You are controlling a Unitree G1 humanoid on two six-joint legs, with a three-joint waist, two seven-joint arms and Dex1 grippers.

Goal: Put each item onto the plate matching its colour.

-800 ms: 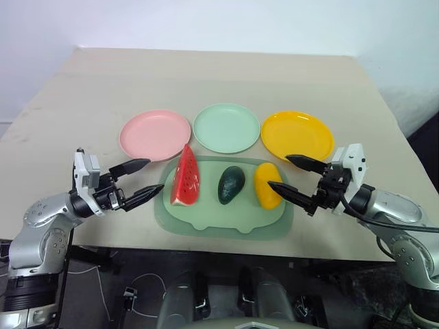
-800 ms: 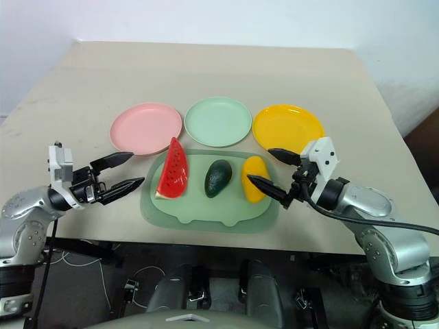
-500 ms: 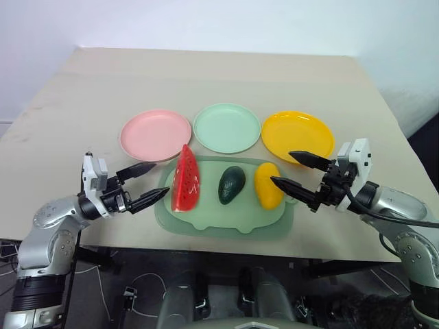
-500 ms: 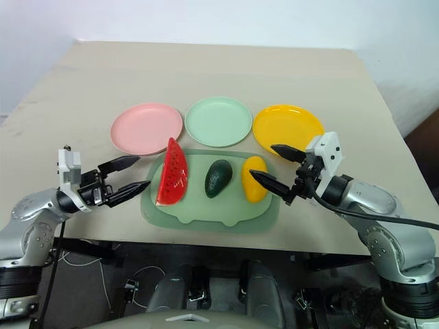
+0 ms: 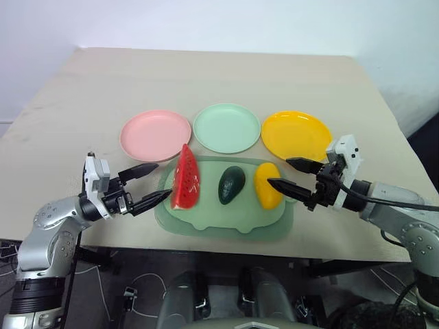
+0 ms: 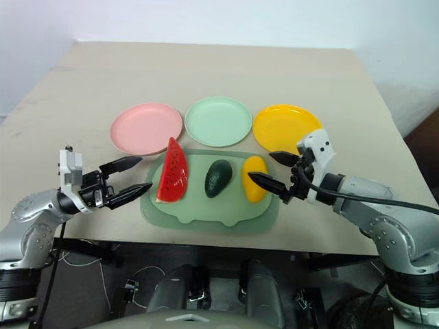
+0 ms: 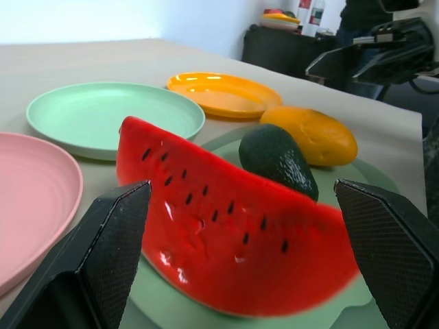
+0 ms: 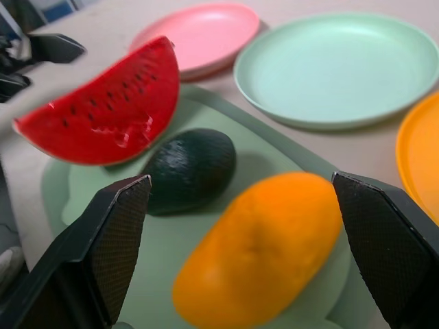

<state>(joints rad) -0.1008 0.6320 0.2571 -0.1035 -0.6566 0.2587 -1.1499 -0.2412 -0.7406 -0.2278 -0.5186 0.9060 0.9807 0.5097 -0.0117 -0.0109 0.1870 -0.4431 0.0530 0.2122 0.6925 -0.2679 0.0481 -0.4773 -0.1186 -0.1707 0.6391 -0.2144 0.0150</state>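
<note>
Head views: the watermelon wedge (image 5: 185, 179), avocado (image 5: 231, 184) and yellow fruit (image 5: 267, 185) lie on the mat (image 5: 206, 223) near the tabletop's front edge; all plates are bare.

Wrist views: the left gripper (image 7: 240, 260), fingers apart, frames the watermelon; the right gripper (image 8: 240, 253), fingers apart, frames the yellow fruit. Both items look light, rigid and smooth, best gripped across their narrow width.

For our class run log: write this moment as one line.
left gripper: open, facing watermelon | right gripper: open, facing yellow fruit | plates: bare
</note>
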